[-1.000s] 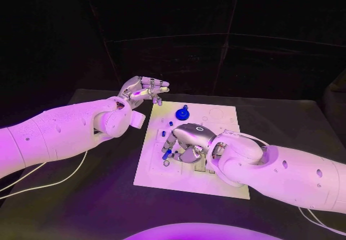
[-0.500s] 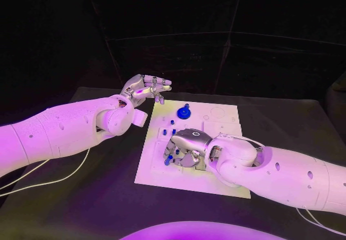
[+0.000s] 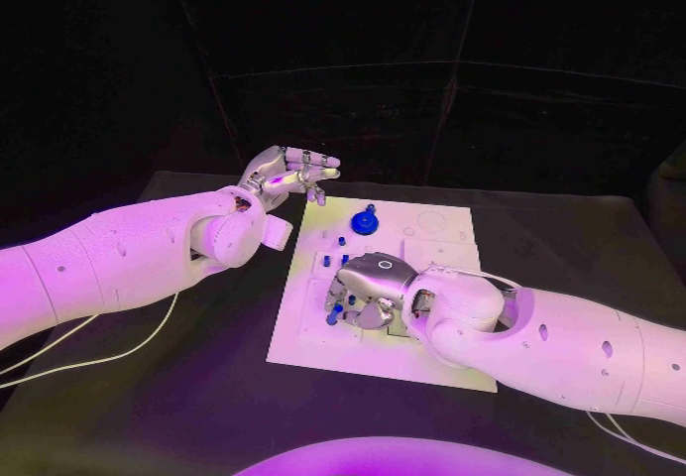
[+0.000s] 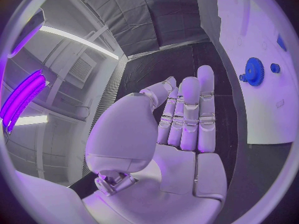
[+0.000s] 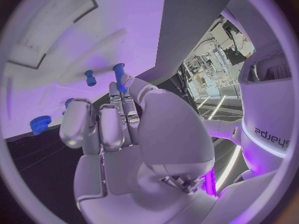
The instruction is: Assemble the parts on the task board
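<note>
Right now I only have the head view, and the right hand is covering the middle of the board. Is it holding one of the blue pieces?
Observer: In the right wrist view, a blue peg stands right at the fingertips of the right hand. I cannot tell whether they pinch it.
Operator: Anything else close to those fingers?
Observer: A shorter blue peg stands on the white board beside the first, apart from the fingers.
Operator: And is the left hand carrying anything?
Observer: The left wrist view shows the left hand with straight fingers and an empty palm.
</note>
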Robot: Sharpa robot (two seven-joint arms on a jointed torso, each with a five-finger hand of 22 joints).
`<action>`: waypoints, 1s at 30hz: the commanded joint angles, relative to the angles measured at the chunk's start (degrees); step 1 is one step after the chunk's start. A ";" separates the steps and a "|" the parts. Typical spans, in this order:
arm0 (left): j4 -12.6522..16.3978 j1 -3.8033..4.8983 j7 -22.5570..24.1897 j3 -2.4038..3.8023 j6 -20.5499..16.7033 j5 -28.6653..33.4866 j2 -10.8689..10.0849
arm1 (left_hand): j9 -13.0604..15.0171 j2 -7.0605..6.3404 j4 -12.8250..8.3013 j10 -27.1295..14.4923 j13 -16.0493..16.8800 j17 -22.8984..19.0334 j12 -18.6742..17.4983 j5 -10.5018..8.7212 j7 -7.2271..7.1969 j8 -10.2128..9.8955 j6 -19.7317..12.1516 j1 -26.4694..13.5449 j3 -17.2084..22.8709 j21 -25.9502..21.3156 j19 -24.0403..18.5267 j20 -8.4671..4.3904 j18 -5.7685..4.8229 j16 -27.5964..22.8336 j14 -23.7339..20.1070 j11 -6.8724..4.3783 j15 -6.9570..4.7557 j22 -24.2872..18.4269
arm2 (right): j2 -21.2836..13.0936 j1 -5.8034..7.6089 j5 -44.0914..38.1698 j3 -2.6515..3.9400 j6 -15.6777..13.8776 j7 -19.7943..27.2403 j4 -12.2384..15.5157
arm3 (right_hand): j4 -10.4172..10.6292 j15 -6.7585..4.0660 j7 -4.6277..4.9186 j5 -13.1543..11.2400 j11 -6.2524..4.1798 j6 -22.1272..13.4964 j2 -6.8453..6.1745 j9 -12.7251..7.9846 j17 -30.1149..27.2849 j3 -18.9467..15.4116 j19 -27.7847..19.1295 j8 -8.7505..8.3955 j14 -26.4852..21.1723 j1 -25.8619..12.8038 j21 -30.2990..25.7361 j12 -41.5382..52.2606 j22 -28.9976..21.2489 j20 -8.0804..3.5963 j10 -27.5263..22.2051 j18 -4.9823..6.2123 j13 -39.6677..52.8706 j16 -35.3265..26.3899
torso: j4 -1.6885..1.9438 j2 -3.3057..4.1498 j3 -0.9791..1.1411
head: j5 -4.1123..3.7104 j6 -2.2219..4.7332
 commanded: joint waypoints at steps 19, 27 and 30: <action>-0.01 0.09 0.23 0.05 0.64 0.18 0.02 | -0.01 0.52 -0.07 -0.36 0.06 -0.06 0.33 0.17 -0.03 0.37 -0.06 -0.11 -0.39 -0.28 -0.45 0.12 0.71 -0.15 -0.56 0.10 -0.02 -0.07 | 0.84 -0.01 -3.28 -0.03 4.36 -1.55 0.63 | 0.07 0.36 0.32 0.76 -0.43 -0.46 -0.86 -0.04 -0.34 -0.51 -0.28 -0.69 1.49 -1.68 0.18 -0.63 -0.28 0.33 0.42 0.16 0.06 0.09 | -0.03 -0.05 -0.06 | -0.08 -0.14; 0.03 0.09 0.18 0.05 0.62 0.18 -0.07 | -0.01 0.52 -0.07 -0.36 0.06 -0.06 0.33 0.17 -0.03 0.37 -0.06 -0.11 -0.39 -0.28 -0.45 0.12 0.71 -0.15 -0.56 0.10 -0.02 -0.07 | 1.07 -0.01 -3.24 -0.24 1.71 -2.14 0.36 | 0.66 1.18 1.15 2.96 0.62 -3.16 -2.32 -0.47 -0.96 -1.37 -0.59 -1.76 1.30 -3.87 -0.14 -2.83 -0.79 0.96 -2.39 0.23 -0.75 -0.17 | -0.02 -0.04 -0.07 | -0.06 -0.18; 0.03 0.09 0.17 0.05 0.63 0.18 -0.10 | -0.01 0.52 -0.07 -0.36 0.06 -0.06 0.33 0.17 -0.03 0.37 -0.06 -0.11 -0.39 -0.28 -0.45 0.12 0.71 -0.15 -0.56 0.10 -0.02 -0.07 | 1.05 -0.01 -3.23 -0.27 0.41 -2.12 0.27 | 0.79 1.44 1.24 3.24 0.87 -4.80 -2.81 -0.60 -1.29 -1.57 -0.80 -1.86 1.20 -4.38 -0.36 -3.30 -1.13 1.23 -3.31 0.30 -0.90 -0.33 | 0.00 -0.04 -0.06 | -0.09 -0.18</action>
